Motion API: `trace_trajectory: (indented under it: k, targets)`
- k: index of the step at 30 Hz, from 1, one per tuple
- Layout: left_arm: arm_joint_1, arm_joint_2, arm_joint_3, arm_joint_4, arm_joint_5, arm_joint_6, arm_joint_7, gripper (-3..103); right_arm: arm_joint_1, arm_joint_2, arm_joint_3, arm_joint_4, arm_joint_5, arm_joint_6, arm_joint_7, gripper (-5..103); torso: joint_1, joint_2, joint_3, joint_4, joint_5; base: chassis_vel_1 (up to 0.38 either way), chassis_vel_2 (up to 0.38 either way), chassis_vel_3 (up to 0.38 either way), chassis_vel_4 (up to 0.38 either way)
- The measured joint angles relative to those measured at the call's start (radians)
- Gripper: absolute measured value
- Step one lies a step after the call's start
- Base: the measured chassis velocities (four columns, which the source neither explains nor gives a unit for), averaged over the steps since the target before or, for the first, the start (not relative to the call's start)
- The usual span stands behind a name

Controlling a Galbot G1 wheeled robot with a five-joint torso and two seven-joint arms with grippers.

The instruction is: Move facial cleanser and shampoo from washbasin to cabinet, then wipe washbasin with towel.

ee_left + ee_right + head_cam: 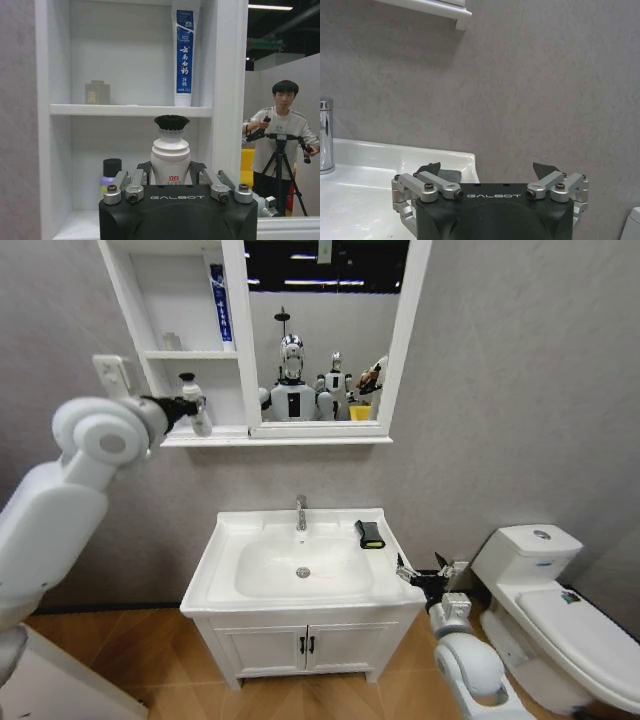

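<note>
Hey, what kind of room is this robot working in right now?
Most likely a bathroom, perhaps a mock-up one: a white washbasin with a chrome tap, a toilet beside it, and a wall-hung cabinet with mirror and shelves holding toiletries.

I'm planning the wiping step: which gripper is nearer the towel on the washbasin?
The right gripper, open, sits just off the washbasin's right edge, close to the towel. The left gripper is up at the cabinet shelf, around a bottle.

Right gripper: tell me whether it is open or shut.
Open. The right gripper has its jaws spread wide with nothing between them, beside the washbasin corner.
</note>
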Motion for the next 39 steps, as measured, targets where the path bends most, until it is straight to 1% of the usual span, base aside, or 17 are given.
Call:
trace_trajectory:
  k: [2,3,4,5,6,7,8,10,11,12,13,14,15,17,21,30,39]
  targets:
    - [-0.01,-0.014,0.008,0.021,0.009,0.0,0.009,40,0.0,0.001,0.0,0.001,0.0,0.0,0.0,100,0.0,0.0,0.0,0.0,0.0001,0.0,0.0,0.0,0.0]
    - [-0.039,-0.064,0.031,0.095,0.054,0.0,0.044,40,-0.002,0.002,0.004,0.004,0.002,0.0,0.001,100,0.0,0.0,0.0,0.0,0.0,0.0,0.0,0.0,0.0]
    - [-0.052,-0.091,0.04,0.131,0.075,0.0,0.063,40,-0.005,0.002,0.008,0.005,0.003,0.0,0.001,100,0.0,0.0,0.0,0.0,-0.0002,0.0,0.0,0.0,0.0]
    - [-0.052,-0.091,0.04,0.131,0.075,0.0,0.063,40,-0.005,0.002,0.008,0.005,0.003,0.0,0.001,100,0.0,0.0,0.0,0.0,-0.0002,0.0,0.0,0.0,0.0]
    - [-0.06,-0.112,0.046,0.159,0.09,0.0,0.079,40,-0.007,0.002,0.012,0.006,0.005,0.0,0.001,100,0.0,0.0,0.0,-0.0001,0.0,0.0,0.0,0.0,0.0]
    - [-0.073,-0.142,0.056,0.217,0.131,-0.005,0.109,40,-0.011,0.002,0.017,0.006,0.007,0.001,0.001,100,0.0,0.0,0.0,-0.0003,0.0003,0.0,0.0,0.0,0.0]
    - [-0.073,-0.142,0.056,0.217,0.131,-0.005,0.109,40,-0.011,0.002,0.017,0.006,0.007,0.001,0.001,100,0.0,0.0,0.0,-0.0003,0.0003,0.0,0.0,0.0,0.0]
    - [-0.082,-0.171,0.06,0.289,0.213,-0.02,0.167,40,-0.013,0.003,0.02,0.004,0.008,0.005,0.001,100,0.0,0.0,0.0,0.0001,-0.0003,0.0,0.0,0.0,0.0]
    - [-0.085,-0.18,0.06,0.318,0.243,-0.026,0.184,40,-0.013,0.003,0.02,0.003,0.008,0.006,0.001,100,0.0,0.0,0.0,0.0,0.0,0.0,0.0,0.0,0.0]
    - [-0.085,-0.18,0.06,0.318,0.243,-0.026,0.184,40,-0.013,0.003,0.02,0.003,0.008,0.006,0.001,100,0.0,0.0,0.0,0.0,0.0,0.0,0.0,0.0,0.0]
    - [-0.092,-0.197,0.06,0.373,0.284,-0.036,0.209,40,-0.012,0.004,0.019,0.003,0.008,0.006,0.001,100,0.0,0.0,0.0,0.0005,0.0,0.0,0.0,0.0,0.0]
    - [-0.097,-0.207,0.06,0.405,0.299,-0.039,0.219,40,-0.01,0.004,0.018,0.002,0.008,0.006,0.001,100,0.0,0.0,0.0,0.0005,-0.0003,0.0,0.0,0.0,0.0]
    - [-0.097,-0.207,0.06,0.405,0.299,-0.039,0.219,40,-0.01,0.004,0.018,0.002,0.008,0.006,0.001,100,0.0,0.0,0.0,0.0005,-0.0003,0.0,0.0,0.0,0.0]
    - [-0.108,-0.224,0.061,0.465,0.326,-0.048,0.239,40,-0.005,0.003,0.015,0.001,0.009,0.007,0.001,100,0.0,0.0,0.0,0.0001,0.0001,0.0,0.0,0.0,0.0]
    - [-0.111,-0.243,0.061,0.499,0.342,-0.052,0.246,40,-0.002,0.001,0.014,-0.001,0.011,0.006,0.001,100,0.0,0.0,0.0,0.0003,-0.0003,0.0,0.0,0.0,0.0]
    - [-0.094,-0.264,0.054,0.504,0.345,-0.052,0.239,40,-0.006,-0.002,0.021,-0.003,0.013,0.01,0.001,100,0.0,0.0,0.0,0.0001,0.0,0.0,0.0,0.0,0.0]
    - [-0.087,-0.268,0.05,0.512,0.344,-0.053,0.237,40,-0.008,-0.002,0.021,-0.001,0.014,0.013,0.001,100,0.0,0.0,0.0,0.0002,0.0,0.0,0.0,0.0,0.0]
